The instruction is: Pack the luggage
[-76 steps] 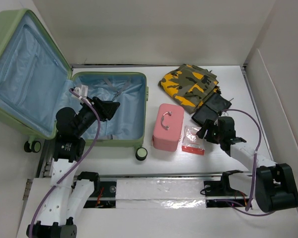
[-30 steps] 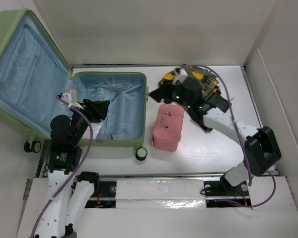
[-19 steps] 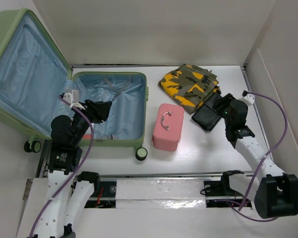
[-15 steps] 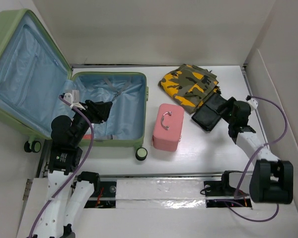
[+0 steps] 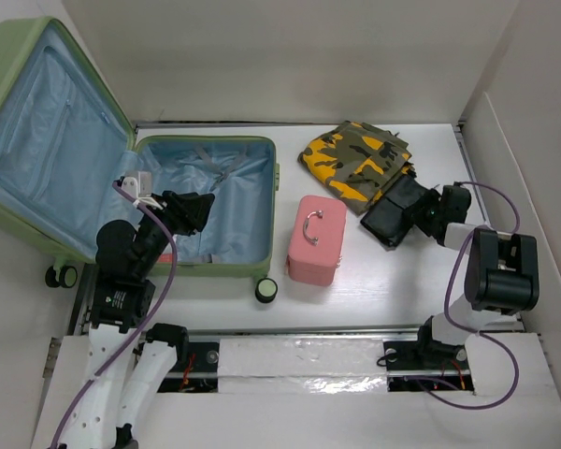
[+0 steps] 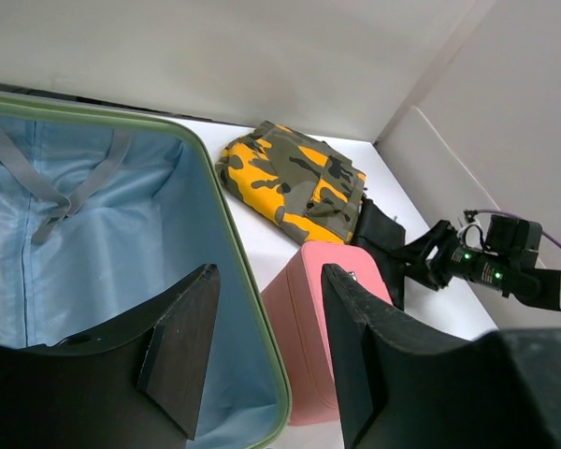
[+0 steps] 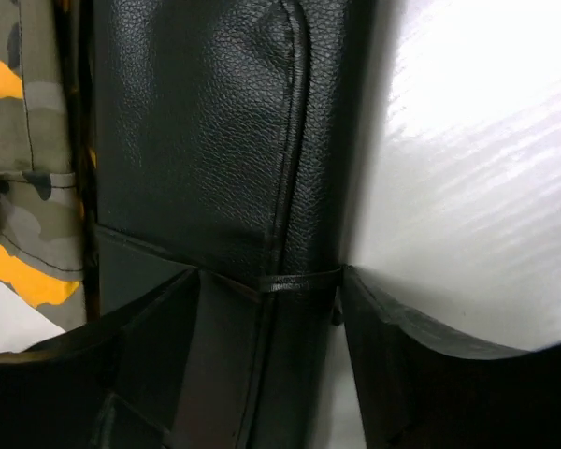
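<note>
At the counter's left edge, the large pale green hard-shell suitcase (image 5: 206,139) is lying open, with the left end effector (image 6: 266,309) hanging spread and empty over its base half. Near the right edge, the right end effector (image 7: 266,313) is straddling, fingers apart, an edge of the flat black leather pouch (image 7: 196,140) beside the folded camouflage-print fabric bundle (image 5: 353,157).

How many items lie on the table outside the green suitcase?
3: a camouflage garment at the far side, a black pouch against its near right edge, and a pink case beside the suitcase. More could be hidden from view.
</note>
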Tool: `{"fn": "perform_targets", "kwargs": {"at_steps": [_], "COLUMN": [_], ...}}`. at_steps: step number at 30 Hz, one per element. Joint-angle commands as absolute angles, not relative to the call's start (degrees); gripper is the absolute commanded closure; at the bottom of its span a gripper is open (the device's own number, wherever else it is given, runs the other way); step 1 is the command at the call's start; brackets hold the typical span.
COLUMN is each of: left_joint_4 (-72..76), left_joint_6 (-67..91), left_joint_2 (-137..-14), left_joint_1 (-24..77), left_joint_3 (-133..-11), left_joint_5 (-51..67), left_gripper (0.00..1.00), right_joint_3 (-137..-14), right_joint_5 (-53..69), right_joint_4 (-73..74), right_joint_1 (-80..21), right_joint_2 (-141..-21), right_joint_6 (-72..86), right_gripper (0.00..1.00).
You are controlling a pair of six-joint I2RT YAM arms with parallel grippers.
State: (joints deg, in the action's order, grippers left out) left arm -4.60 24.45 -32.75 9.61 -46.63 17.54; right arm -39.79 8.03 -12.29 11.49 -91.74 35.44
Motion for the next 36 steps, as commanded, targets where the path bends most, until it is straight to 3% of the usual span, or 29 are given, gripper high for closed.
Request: {"fn": "perform_targets", "kwargs": {"at_steps": [1, 3, 4, 5, 11, 16, 20, 25, 27, 28, 29, 31, 33, 36], "left_joint_4": [-2.55, -2.55, -2.55, -2.64, -2.37, -2.73, -2.72, -3.08, -3.43, -3.43, -3.43, -3.43, -3.69, -3.17], "left_joint_6": [23.64, 23.64, 23.56, 23.55, 23.73, 23.55, 23.64, 23.55, 23.38, 23.38, 23.38, 23.29, 23.12, 23.20], "left_joint_2": [-32.34, -32.17, -32.17, -32.52, -32.96, -33.05, -33.13, -32.08, -31.82, -31.73, -31.55, -31.20, -31.20, -30.76], "left_joint_1": [10.11, 10.11, 10.11, 10.11, 10.11, 10.11, 10.11, 10.11, 10.11, 10.11, 10.11, 10.11, 10.11, 10.11], "left_joint_3": [-47.55, -47.46, -47.55, -47.72, -47.63, -47.90, -48.25, -48.08, -48.25, -48.25, -48.16, -47.90, -48.16, -47.99], "left_joint_5": [17.93, 17.84, 17.84, 17.49, 18.11, 17.49, 16.79, 14.95, 14.06, 14.06, 13.89, 13.80, 13.88, 15.38], "left_gripper": [0.55, 0.55, 0.55, 0.55, 0.55, 0.55, 0.56, 0.56, 0.56, 0.56, 0.55, 0.55, 0.55, 0.55], "right_joint_3": [-41.40, -40.61, -39.82, -38.51, -32.96, -39.77, -51.63, -67.74, -76.93, -80.21, -82.77, -84.30, -80.00, -72.17], "right_joint_5": [12.56, 14.93, 15.72, 16.17, 6.08, 7.56, 9.49, 5.54, 8.42, 8.70, 8.70, 6.51, 0.75, -8.48], "right_joint_4": [-15.90, -18.35, -19.59, -21.17, -16.97, -11.80, -11.33, -13.44, -13.97, -11.19, -9.51, -6.68, -8.25, -7.04], "right_joint_1": [11.87, 13.08, 13.62, 13.62, 14.33, 7.67, -6.56, -29.86, -34.17, -36.97, -37.70, -37.71, -37.71, -37.71], "right_joint_2": [-94.65, -96.41, -96.07, -95.02, -72.14, -54.42, -55.36, -72.89, -80.12, -86.33, -88.48, -89.73, -86.06, -80.43], "right_joint_6": [37.35, 39.02, 39.72, 40.77, 38.15, 36.48, 34.81, 33.13, 33.92, 33.66, 32.27, 30.94, 29.45, 24.71], "right_gripper": [0.46, 0.68, 0.93, 0.99, 1.00, 1.00, 1.00, 1.00, 0.83, 0.56, 0.40, 0.20, 0.20, 0.44]}}
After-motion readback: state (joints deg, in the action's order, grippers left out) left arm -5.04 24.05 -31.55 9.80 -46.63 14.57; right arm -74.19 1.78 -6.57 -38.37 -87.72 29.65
